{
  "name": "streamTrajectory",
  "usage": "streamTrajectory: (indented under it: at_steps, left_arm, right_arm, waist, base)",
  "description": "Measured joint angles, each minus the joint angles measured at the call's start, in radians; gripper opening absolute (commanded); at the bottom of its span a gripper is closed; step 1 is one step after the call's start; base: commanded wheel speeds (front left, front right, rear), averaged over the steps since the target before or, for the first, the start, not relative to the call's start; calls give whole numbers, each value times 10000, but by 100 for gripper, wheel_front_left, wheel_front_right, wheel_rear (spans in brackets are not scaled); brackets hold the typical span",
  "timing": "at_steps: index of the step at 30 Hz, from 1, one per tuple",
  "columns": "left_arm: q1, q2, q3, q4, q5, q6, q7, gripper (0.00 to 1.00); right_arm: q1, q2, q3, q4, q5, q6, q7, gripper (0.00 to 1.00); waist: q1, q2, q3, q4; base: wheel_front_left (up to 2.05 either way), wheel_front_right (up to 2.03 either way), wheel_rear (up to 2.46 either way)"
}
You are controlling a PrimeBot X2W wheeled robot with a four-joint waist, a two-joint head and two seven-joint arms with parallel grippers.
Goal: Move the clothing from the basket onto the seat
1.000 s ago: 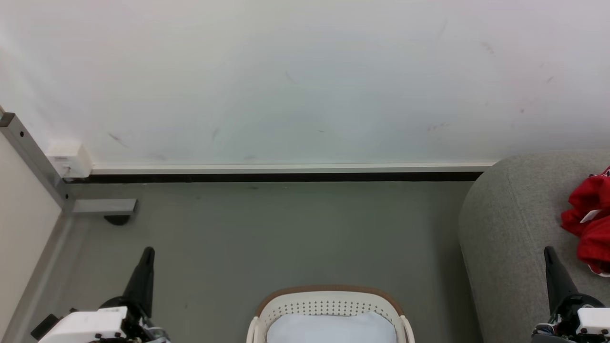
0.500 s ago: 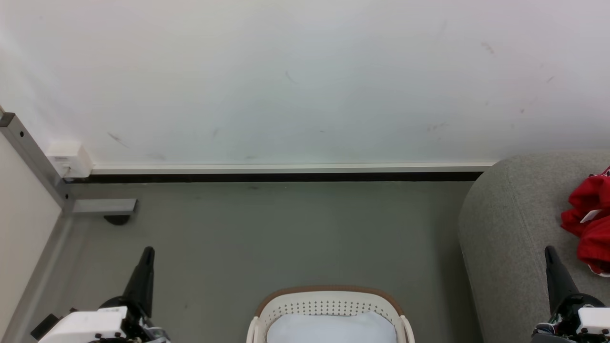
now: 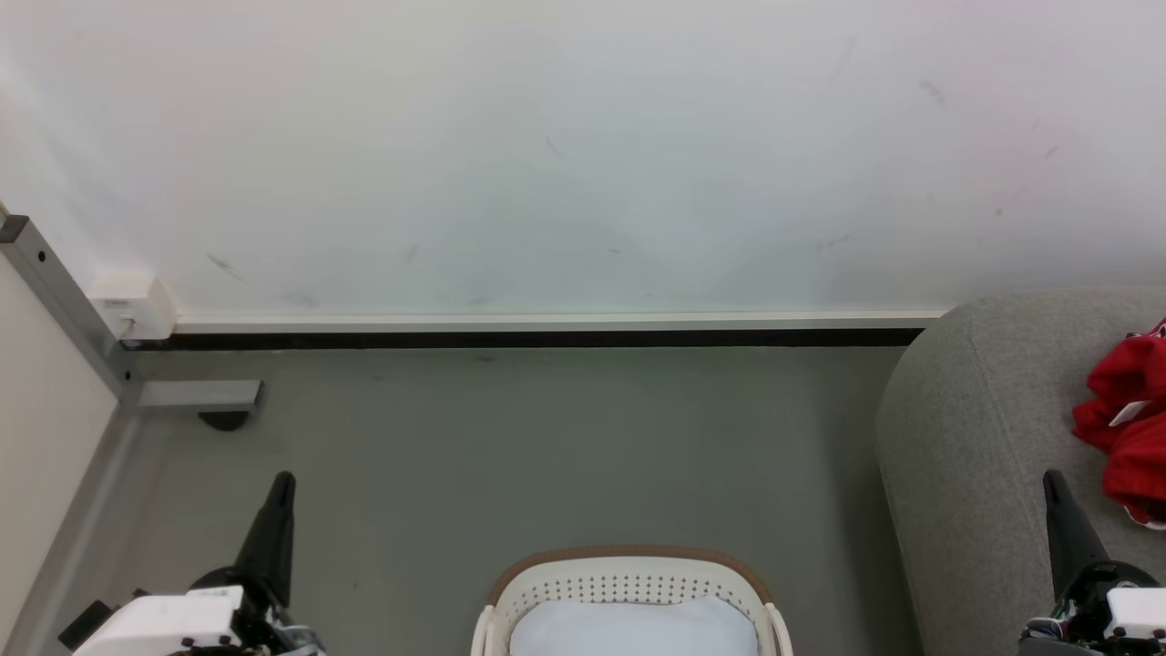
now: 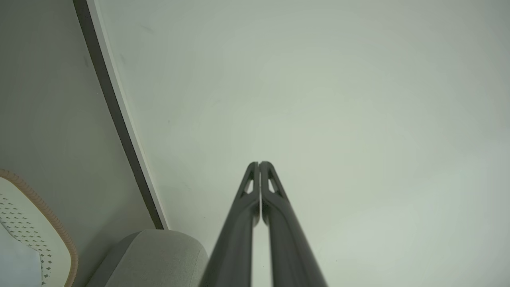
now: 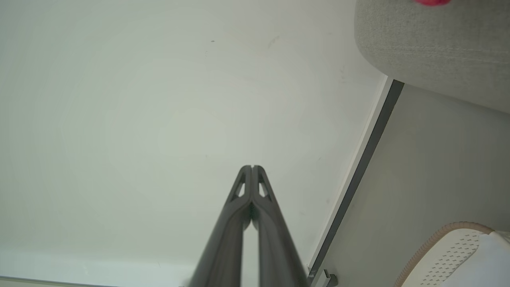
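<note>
One oval basket [image 3: 629,567] of white perforated plastic, its rim tan-brown, stood on the smooth grey floor [image 3: 547,437] at the bottom middle of the head view. One plain pale pad [image 3: 633,629], soft and pillowy, lay inside it. To the right rose one seat [image 3: 975,437], a light-grey woven sofa with a rounded corner and a stitched seam. The clothing [image 3: 1125,437] lay on that seat at the right edge of the head view, a crumpled heap of red fabric bearing one small white tag [image 3: 1128,413]; how many garments made up the heap could not be told. Two tools showed, each with two long, dark, matt fingers [image 4: 239,227] tapering to a point. The left tool [image 4: 259,163] had its fingers pressed together tip to tip and held nothing, above the floor to the left of the basket. The right tool [image 5: 252,167] was likewise closed tight and empty, in front of the seat, near the red heap but apart from it. Behind ran one scuffed white wall [image 3: 583,137] with one black strip [image 3: 547,339] along its foot.
</note>
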Motion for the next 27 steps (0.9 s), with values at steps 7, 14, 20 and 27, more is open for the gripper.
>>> streamTrajectory:
  at_steps: [7, 14, 20, 27]
  left_arm:
    - [-1, 0, 0, 0, 0, 0, 0, 0]
    - [-1, 0, 0, -2, 0, 0, 0, 0]
    - [-1, 0, 0, -4, 0, 0, 0, 0]
    - [-1, 0, 0, -6, 0, 0, 0, 0]
  right_arm:
    - [-2, -90, 130, -31, 146, 0, -86, 0]
    - [-4, -169, 240, -73, 261, 0, -176, 0]
    - [-6, -284, 349, -111, 351, 0, -267, 0]
    - [-10, -364, 468, -153, 437, 0, -366, 0]
  waist:
    - [-1, 0, 1, 0]
    - [0, 0, 2, 0]
    - [-1, 0, 3, 0]
    - [0, 0, 4, 1]
  base:
    - [0, 0, 0]
    - [0, 0, 0]
    - [0, 0, 0]
    - [0, 0, 0]
